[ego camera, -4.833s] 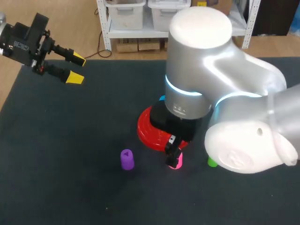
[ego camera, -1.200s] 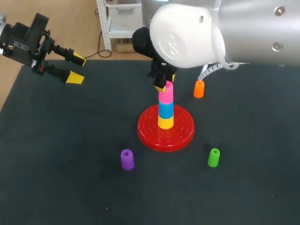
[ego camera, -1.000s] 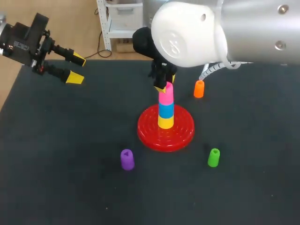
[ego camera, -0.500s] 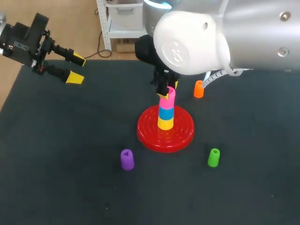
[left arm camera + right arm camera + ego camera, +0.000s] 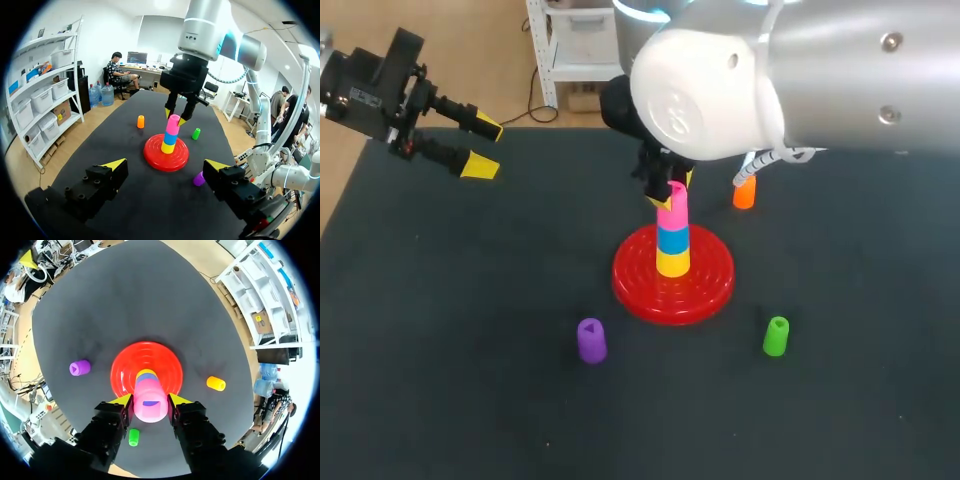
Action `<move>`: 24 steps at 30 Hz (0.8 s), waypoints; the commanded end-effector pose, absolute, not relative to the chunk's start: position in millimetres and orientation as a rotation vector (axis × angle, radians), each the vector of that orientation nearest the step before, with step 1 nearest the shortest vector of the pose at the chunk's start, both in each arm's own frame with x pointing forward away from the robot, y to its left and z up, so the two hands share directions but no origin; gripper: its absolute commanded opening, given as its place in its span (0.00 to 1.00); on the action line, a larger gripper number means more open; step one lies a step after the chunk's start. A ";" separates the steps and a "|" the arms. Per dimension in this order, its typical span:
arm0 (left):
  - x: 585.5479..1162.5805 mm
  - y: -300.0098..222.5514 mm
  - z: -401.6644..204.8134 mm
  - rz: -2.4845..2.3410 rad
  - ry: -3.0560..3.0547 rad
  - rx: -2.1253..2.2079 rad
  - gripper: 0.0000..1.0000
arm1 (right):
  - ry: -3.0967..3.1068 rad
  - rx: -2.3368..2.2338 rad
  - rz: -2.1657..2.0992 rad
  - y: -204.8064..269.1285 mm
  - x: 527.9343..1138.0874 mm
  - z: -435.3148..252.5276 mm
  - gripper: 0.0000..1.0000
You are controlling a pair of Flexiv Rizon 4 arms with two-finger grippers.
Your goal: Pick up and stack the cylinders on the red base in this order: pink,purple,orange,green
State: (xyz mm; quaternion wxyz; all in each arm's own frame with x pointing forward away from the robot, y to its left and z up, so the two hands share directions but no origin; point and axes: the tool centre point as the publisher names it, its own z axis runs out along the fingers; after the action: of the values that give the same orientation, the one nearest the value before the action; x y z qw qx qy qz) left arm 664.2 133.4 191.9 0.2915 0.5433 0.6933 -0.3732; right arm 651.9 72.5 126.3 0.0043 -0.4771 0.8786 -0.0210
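Atop the round red plastic base (image 5: 705, 285), over 1 yellow cylinder (image 5: 671, 263) and 1 blue cylinder (image 5: 671, 240), stood 1 pink plastic cylinder (image 5: 671, 213), clasped by right gripper (image 5: 672, 190); left gripper (image 5: 485, 147) gaped wide, well apart from base.

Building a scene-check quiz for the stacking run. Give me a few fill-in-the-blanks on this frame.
1. The pink cylinder rests directly on the ____ cylinder.
2. The lowest cylinder on the red base is ____.
3. ____ cylinders stand off the base: purple, orange, green.
4. The left gripper, holding nothing, is ____.
Missing words: blue; yellow; three; open.
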 end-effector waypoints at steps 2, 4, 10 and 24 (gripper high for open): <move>663.5 134.0 190.9 -0.993 1.843 1.447 1.00 | 2.727 -1.473 -0.064 72.6 647.9 119.9 1.00; 663.5 134.0 190.9 -0.993 1.843 1.447 1.00 | 2.709 -1.444 -0.080 71.0 646.7 126.5 1.00; 663.5 134.0 190.9 -0.993 1.843 1.447 1.00 | 2.555 -1.305 -0.113 71.6 645.4 162.7 1.00; 663.5 134.0 190.9 -0.993 1.843 1.447 1.00 | 2.377 -1.376 -0.011 97.2 590.7 198.3 1.00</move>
State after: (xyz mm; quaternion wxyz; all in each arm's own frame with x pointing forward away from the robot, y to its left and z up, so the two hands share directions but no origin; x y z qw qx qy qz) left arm 664.2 133.4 191.9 0.2914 0.5433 0.6933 -0.3732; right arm 607.9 103.2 201.3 0.1380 -0.4900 0.8603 -0.0268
